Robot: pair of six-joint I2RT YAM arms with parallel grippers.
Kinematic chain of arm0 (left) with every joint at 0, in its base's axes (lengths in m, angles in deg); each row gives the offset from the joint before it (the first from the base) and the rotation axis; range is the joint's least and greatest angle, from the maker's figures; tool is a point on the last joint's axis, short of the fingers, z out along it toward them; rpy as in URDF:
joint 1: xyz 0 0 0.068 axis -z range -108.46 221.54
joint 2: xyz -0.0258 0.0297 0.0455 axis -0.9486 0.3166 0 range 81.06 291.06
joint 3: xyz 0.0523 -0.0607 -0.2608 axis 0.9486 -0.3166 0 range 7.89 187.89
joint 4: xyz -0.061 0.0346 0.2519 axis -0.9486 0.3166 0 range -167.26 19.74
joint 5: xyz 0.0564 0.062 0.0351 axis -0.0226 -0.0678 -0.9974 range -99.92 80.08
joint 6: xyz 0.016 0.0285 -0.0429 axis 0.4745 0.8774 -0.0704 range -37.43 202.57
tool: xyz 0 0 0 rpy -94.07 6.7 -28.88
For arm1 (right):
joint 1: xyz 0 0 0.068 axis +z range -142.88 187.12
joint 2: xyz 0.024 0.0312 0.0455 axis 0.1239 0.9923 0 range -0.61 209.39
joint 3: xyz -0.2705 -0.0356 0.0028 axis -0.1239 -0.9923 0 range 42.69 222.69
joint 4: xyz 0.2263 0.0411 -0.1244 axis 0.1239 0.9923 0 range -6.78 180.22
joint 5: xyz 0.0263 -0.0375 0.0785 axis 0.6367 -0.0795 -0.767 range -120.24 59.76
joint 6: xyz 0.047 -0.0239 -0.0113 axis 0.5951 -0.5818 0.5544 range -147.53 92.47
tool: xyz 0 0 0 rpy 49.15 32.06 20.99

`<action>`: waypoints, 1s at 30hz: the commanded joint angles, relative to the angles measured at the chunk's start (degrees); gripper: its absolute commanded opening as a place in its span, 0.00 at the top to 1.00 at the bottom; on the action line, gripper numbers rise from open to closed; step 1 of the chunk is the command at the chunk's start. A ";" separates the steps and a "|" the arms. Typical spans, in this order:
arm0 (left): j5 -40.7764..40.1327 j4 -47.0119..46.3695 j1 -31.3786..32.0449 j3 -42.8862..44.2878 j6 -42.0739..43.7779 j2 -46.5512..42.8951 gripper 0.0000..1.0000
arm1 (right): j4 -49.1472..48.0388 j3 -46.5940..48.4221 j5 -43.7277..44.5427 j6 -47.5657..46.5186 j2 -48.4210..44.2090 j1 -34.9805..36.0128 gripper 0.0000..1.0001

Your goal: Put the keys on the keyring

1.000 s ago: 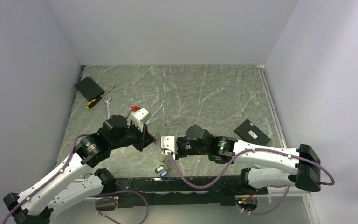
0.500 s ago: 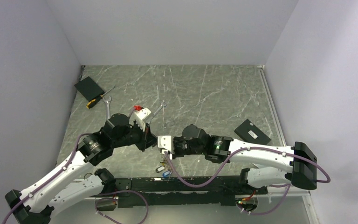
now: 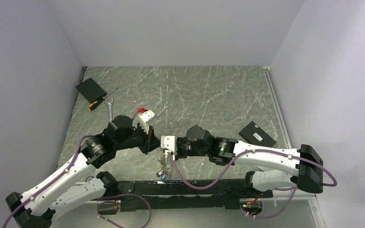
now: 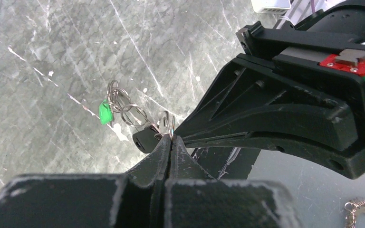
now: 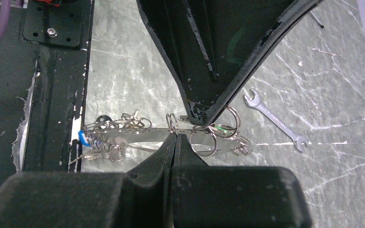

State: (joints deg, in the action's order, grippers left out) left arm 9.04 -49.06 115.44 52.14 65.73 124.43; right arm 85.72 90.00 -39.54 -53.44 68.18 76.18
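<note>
Grey marbled table [image 3: 209, 95] carries the work at the middle of its near edge, where both arms meet tip to tip. The left gripper [image 4: 171, 142] is fully closed, pinching a small wire ring [image 4: 167, 124]. The right gripper [image 5: 175, 137] is likewise clamped tight, on the silvery keyring [image 5: 138, 135], which is stretched sideways above the surface. Rings and keys bunch along it: a blue key [image 5: 82, 137], a green key [image 4: 105, 113] and a black key [image 4: 145, 140]. They look gathered on the loop, so the task seems well advanced, though I cannot tell which are truly threaded. Since a second ago the right gripper has slid left toward the left one, and the dangling bunch has shifted with it.
</note>
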 commanded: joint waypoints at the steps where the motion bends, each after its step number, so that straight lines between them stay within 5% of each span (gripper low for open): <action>1: 2.41 -1.20 -0.02 -0.11 -0.09 -0.59 1.00 | -4.87 2.97 -0.10 0.51 -1.28 -0.56 1.00; 30: 4.03 -0.99 0.42 -0.48 0.02 -3.03 1.00 | -5.38 2.01 -2.65 2.24 -1.65 -2.86 1.00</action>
State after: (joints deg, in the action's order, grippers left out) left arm 10.70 -48.99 115.64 51.49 65.32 123.19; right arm 85.68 90.81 -40.32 -52.35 68.18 73.88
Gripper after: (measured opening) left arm 0.012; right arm 0.009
